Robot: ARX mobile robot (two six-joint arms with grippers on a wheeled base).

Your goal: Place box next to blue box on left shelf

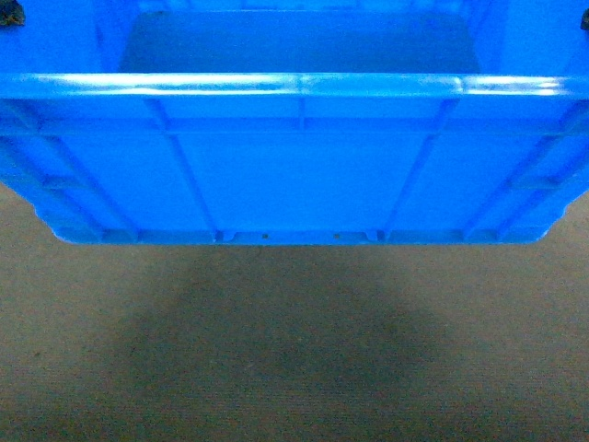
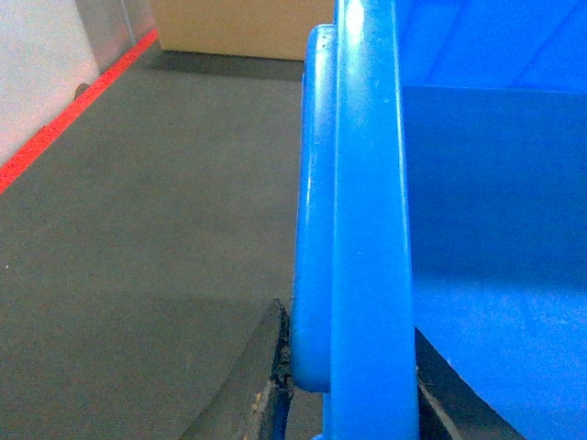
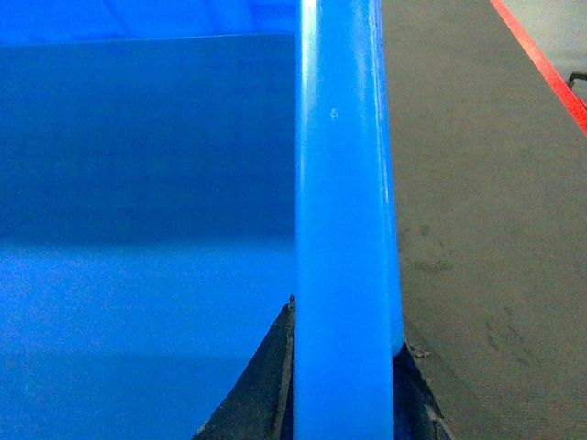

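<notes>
The box (image 1: pixel 294 175), a big bright blue open-topped crate with ribbed walls, fills the upper half of the head view and hangs above the carpet, its near rim (image 1: pixel 294 86) running across. My left gripper (image 2: pixel 353 376) is shut on the box's left rim (image 2: pixel 367 229), one dark finger (image 2: pixel 252 385) outside the wall and one inside. My right gripper (image 3: pixel 344 385) is shut on the right rim (image 3: pixel 344 183), with a finger (image 3: pixel 261 385) inside the box and the other outside. The left shelf and the other blue box are out of view.
Grey-brown carpet floor (image 1: pixel 294 350) lies below the box, with the box's shadow on it. A red floor line (image 2: pixel 73 115) runs along a pale wall at the left, and another red line (image 3: pixel 541 64) at the right. A tan panel (image 2: pixel 238 27) stands far ahead.
</notes>
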